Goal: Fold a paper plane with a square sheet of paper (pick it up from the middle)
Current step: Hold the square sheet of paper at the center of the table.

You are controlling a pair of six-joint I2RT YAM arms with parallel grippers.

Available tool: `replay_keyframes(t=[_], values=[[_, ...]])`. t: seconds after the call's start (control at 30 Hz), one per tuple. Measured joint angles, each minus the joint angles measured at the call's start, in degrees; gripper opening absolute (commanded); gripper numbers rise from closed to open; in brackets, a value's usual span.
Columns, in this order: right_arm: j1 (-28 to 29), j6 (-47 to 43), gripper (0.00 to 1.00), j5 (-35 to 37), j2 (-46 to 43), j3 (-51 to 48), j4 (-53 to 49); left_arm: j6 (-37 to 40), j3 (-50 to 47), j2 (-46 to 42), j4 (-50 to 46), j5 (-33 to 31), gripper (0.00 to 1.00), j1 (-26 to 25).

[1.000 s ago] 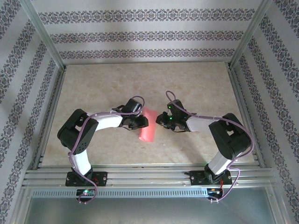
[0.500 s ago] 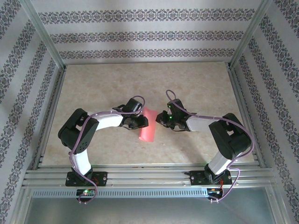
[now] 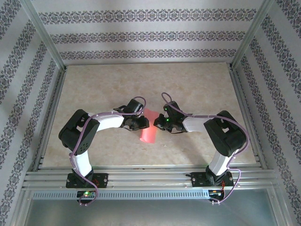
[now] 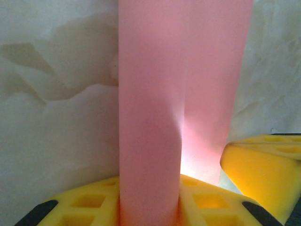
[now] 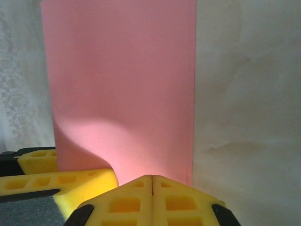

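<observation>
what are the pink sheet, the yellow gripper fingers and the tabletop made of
The pink sheet looks like thin matte paper: light glows through where it curves, and it bends in a soft roll. The yellow fingers are probably moulded or printed plastic, matte, with square pockets. The tabletop is smooth, beige and marbled, perhaps laminate or stone-look board.

My square sheet of paper [image 4: 183, 70] ran off the frame at 12 o'clock; my left fingers [image 4: 207, 202] hid its 6 o'clock end.

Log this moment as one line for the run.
left hand: shut on curled salmon-pink square sheet of paper | right hand: shut, tips at the sheet's edge | sheet: between both hands
</observation>
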Motion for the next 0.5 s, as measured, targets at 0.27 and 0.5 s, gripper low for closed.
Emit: replay_keyframes(t=[0.27,0.5], values=[[0.0,0.0,0.01,-0.3,1.4,0.3,-0.7,0.0,0.0,0.0,0.0,0.0,0.31,0.0],[0.0,0.0,0.0,-0.4,1.6,0.5,-0.9,0.0,0.0,0.0,0.0,0.0,0.32,0.0]])
